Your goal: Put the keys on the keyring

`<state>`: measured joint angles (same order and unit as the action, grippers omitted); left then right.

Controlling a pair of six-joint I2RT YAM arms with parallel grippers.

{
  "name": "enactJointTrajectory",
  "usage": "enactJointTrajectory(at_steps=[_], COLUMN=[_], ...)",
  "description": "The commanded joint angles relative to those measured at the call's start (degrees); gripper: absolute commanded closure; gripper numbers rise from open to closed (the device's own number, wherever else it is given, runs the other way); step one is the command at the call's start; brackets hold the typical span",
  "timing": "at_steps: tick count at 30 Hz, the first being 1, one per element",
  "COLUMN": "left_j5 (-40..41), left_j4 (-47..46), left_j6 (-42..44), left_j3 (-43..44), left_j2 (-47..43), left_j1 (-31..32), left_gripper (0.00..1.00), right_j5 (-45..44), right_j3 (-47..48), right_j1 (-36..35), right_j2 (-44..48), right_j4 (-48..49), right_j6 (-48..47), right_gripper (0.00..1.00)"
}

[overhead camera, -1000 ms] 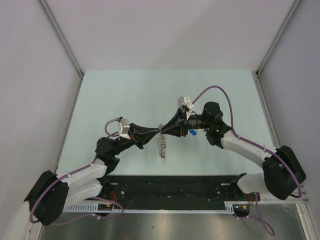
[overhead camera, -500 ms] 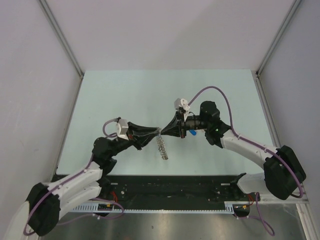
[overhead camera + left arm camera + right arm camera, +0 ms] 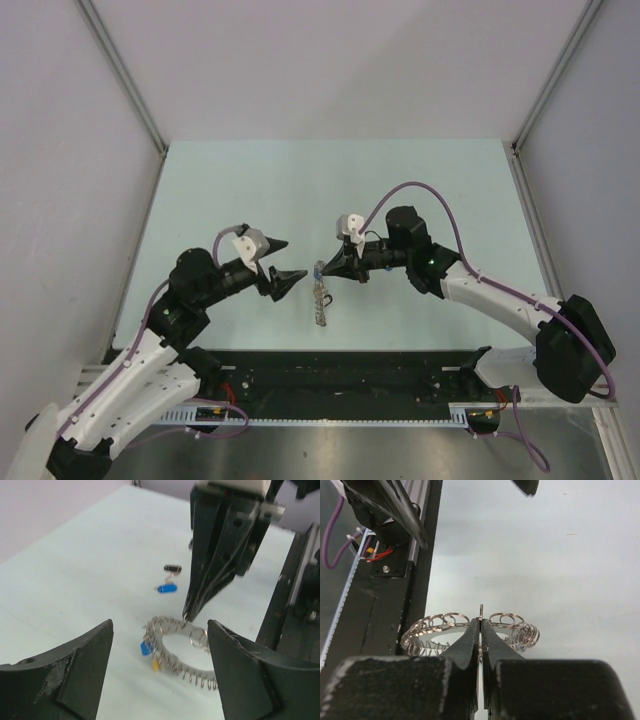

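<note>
While the left gripper point(image 3: 283, 264) stands with its two black fingers spread wide and holding nothing, the flat grey metal keyring point(image 3: 321, 298), fringed with small wire loops, lies just to its right, clear of both fingers. A small blue key head point(image 3: 145, 648) and a small yellow key head point(image 3: 156, 665) sit at the ring's outer edge. Right of the ring, the right gripper point(image 3: 322, 270) is closed, its tips pinching the ring's upper rim. Whether the ring's lower edge touches the pale green table point(image 3: 250, 190) cannot be told. Beyond the ring, a blue-headed key point(image 3: 165, 588) and a black-headed key point(image 3: 172, 568) lie loose on the table, close together.
</note>
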<state>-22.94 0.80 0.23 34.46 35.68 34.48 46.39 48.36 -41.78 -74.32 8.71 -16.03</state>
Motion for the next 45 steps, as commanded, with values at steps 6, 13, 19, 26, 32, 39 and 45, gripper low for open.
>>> enactJointTrajectory(at_steps=[6,13,19,26,32,39,45], left_j5=[-8.3,-12.4,-16.6,-20.6,-21.1,-21.2,-12.9], left_j4=[9.7,2.8,-3.8,-1.2,-3.3,-2.6,0.8], left_j6=[19.4,21.4,20.9,22.9,21.4,20.8,18.5], left_j3=[2.3,-0.5,-0.8,3.0,3.7,4.3,1.8], left_j2=[-0.6,2.6,4.6,10.5,12.7,13.7,8.1], left_j1=[0.0,0.1,0.1,0.0,0.1,0.1,0.2], left_gripper=[0.19,0.23,0.36,0.54,0.61,0.63,0.52], right_j5=[7.1,11.2,11.4,11.6,11.3,8.2,-0.1], right_j3=[3.1,3.8,3.8,3.8,3.8,3.8,3.8], right_j1=[1.0,2.3,2.2,2.5,2.4,2.0,-0.1], right_j2=[1.4,1.5,3.0,4.2,4.5,4.5,4.2], right_j4=[2.4,2.5,0.1,0.1,-0.1,0.0,-0.7], right_j6=[-11.4,-12.0,-14.0,-14.6,-14.7,-14.2,-11.9], right_gripper=[1.0,1.0,0.99,0.99,0.99,1.0,1.0])
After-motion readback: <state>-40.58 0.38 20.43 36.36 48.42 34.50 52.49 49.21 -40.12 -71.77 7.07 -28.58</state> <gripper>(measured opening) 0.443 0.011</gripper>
